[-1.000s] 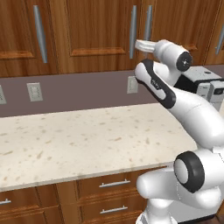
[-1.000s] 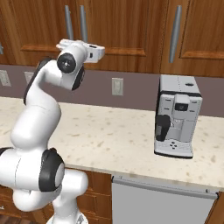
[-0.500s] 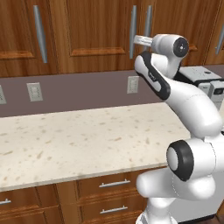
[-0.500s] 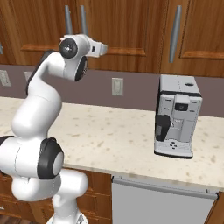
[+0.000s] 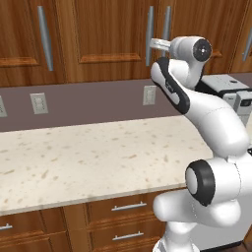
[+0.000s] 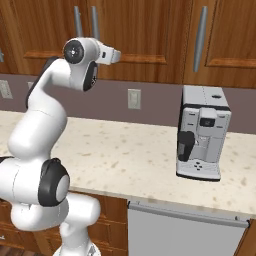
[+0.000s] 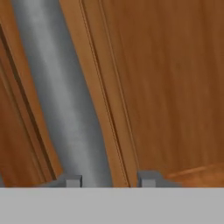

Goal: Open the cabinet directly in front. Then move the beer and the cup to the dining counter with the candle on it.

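The cabinet (image 5: 108, 29) is a row of reddish-brown wall doors with long vertical metal bar handles, all closed. My gripper (image 5: 153, 43) reaches out level from the raised arm to the pair of handles at the door seam, and it also shows from the other side (image 6: 116, 54). In the hand view a brushed-metal handle (image 7: 65, 100) runs between my fingertips (image 7: 73, 180). The left tip is against it and the right tip stands a little off it. The beer, the cup, the dining counter and the candle are out of view.
A beige speckled countertop (image 5: 88, 157) backed by a wall with outlets (image 5: 38, 102) lies under the cabinets. A grey coffee machine (image 6: 202, 132) stands on its right part. Drawers (image 5: 128, 206) with short handles sit below.
The hand has pushed forward to the cabinet handle, and the fingers have narrowed around it. The base and the scene have stayed put.
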